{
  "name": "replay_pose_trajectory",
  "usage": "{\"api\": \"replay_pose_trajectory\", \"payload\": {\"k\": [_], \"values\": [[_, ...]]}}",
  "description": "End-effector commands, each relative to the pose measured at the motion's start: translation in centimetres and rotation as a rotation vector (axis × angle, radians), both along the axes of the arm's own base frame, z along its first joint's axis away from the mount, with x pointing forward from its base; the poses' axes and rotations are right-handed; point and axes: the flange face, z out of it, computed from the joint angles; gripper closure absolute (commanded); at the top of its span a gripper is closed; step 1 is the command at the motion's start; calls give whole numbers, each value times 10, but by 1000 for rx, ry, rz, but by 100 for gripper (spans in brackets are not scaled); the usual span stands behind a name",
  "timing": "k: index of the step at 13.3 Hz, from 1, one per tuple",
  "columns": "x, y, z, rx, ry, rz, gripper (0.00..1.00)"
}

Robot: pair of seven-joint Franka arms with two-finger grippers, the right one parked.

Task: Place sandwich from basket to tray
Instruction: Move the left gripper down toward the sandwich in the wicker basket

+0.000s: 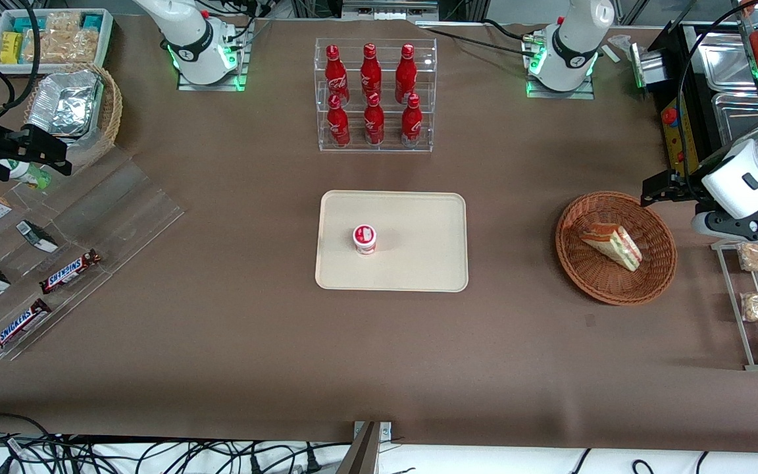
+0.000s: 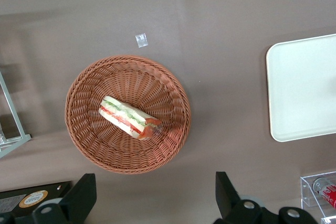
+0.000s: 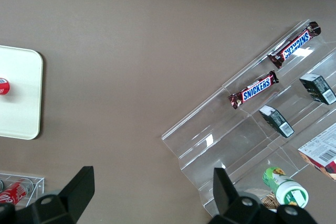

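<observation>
Hovering our open gripper point(image 2: 152, 203) above the basket point(image 2: 84, 140), we judge the soft, light, slippery-wrapped sandwich point(image 2: 128, 118), pointing toward four o'clock, best pinched gently across its bread faces.

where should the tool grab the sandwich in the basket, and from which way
Probably from straight above, closing across the two bread faces at the thick middle of the sandwich, which lies flat in the basket with nothing crowding it. The tool, open, hangs high above the table beside the basket.

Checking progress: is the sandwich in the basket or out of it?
In. The sandwich lies inside the basket; the tray holds only a small cup. The open pincer hangs above, apart.
</observation>
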Motion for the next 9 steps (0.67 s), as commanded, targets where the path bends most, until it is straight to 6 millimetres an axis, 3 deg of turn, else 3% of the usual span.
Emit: {"api": "replay_pose_trajectory", "payload": {"k": [1, 4, 9], "values": [[5, 4, 4, 15, -12, 0, 0], [5, 8, 5, 16, -18, 15, 0], [2, 35, -4, 121, 3, 134, 0]]}}
